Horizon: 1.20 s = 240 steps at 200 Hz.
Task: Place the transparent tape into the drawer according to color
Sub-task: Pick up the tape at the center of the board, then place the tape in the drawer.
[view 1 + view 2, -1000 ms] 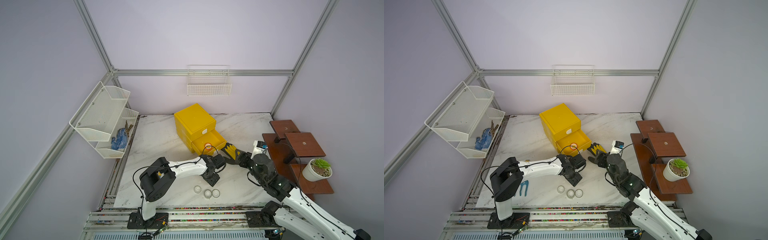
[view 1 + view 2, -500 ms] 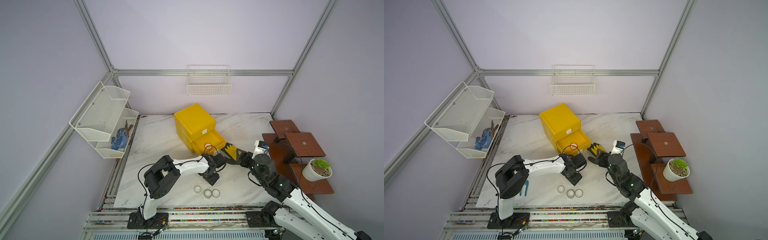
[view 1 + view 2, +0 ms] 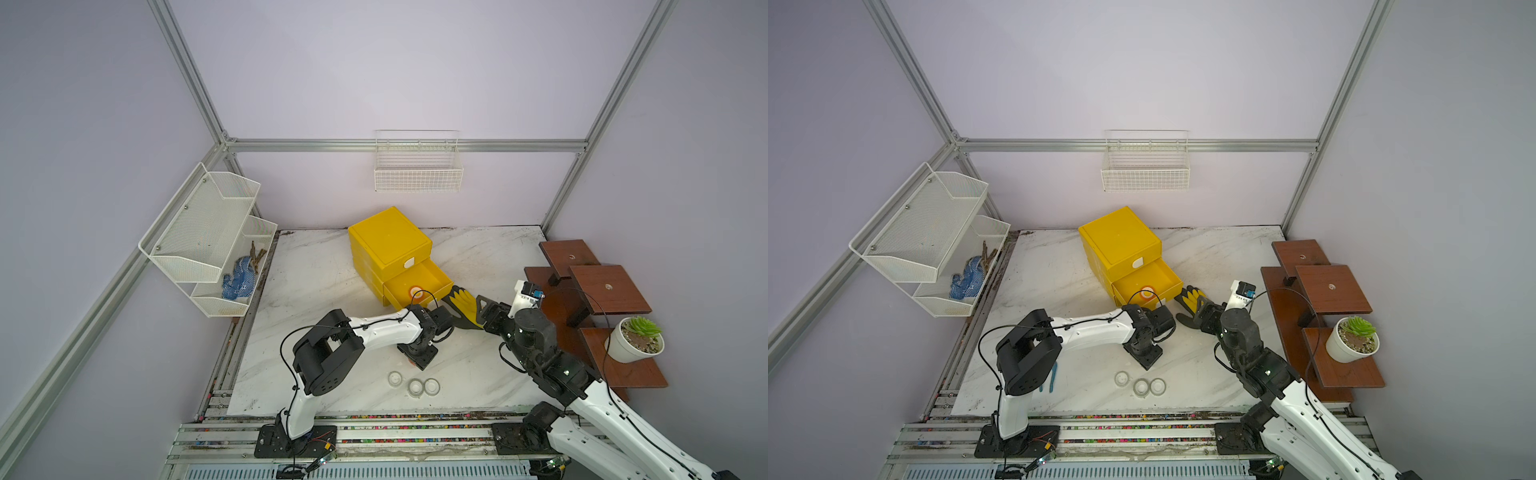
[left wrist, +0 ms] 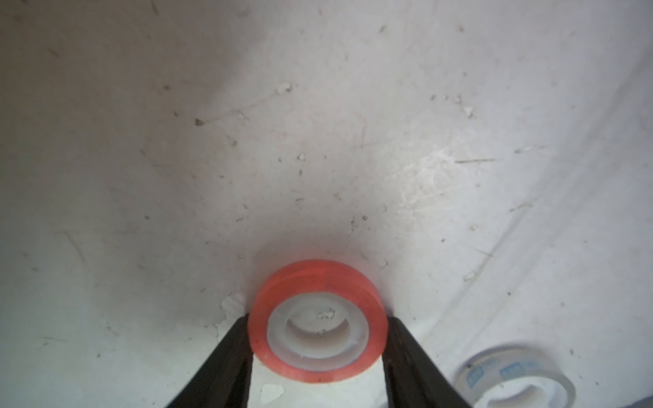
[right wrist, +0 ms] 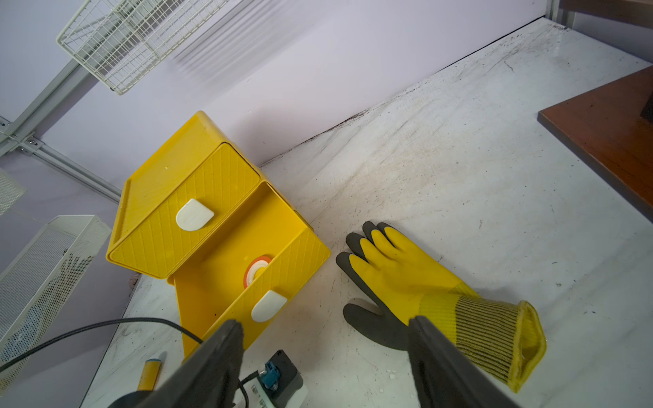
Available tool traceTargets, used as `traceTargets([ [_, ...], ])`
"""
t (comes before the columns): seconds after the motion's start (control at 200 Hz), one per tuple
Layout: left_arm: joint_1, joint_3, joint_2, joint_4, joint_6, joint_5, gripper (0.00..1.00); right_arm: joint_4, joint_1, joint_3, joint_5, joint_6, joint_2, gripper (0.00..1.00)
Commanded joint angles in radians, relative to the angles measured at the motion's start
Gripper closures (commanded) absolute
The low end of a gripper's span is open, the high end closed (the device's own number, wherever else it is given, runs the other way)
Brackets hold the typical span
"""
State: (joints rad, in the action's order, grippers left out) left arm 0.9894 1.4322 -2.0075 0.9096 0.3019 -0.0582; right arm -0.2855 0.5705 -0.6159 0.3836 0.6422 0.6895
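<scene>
Now the left gripper (image 4: 317, 319) is pinching the orange-red tape roll (image 4: 314, 279) across its rim, flat on the bench (image 4: 212, 141), probably so it comes up level. At twelve o'clock the open drawer (image 3: 432, 277) is holding a matching roll (image 3: 416, 292), likely marking its colour. Three clear rolls (image 3: 415, 386) are waiting at six o'clock. The right gripper (image 5: 327, 326) is hovering released above the glove (image 5: 406, 279)

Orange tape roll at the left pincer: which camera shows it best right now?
Left wrist: the whole orange tape roll, white core included, sits in the left pincer, fingers touching both sides. Both top views largely hide it under the left arm; the right wrist misses it.
</scene>
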Motion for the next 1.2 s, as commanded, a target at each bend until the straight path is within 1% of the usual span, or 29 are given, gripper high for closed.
traceTargets([
  [0.0, 0.005, 0.024, -0.012, 0.031, -0.005, -0.014, 0.47, 0.000, -0.008, 0.015, 0.001, -0.013, -0.011, 0.22],
  [0.44, 0.016, 0.107, 0.077, 0.068, 0.000, -0.016, 0.49, 0.003, -0.019, 0.016, -0.008, -0.007, -0.013, 0.22],
  [0.695, 0.029, 0.133, 0.106, 0.091, 0.006, -0.018, 0.50, 0.003, -0.024, 0.016, -0.011, -0.006, -0.016, 0.22],
  [1.195, 0.037, 0.237, 0.166, 0.180, -0.001, -0.034, 0.52, -0.006, -0.032, 0.008, -0.014, -0.003, -0.029, 0.22],
])
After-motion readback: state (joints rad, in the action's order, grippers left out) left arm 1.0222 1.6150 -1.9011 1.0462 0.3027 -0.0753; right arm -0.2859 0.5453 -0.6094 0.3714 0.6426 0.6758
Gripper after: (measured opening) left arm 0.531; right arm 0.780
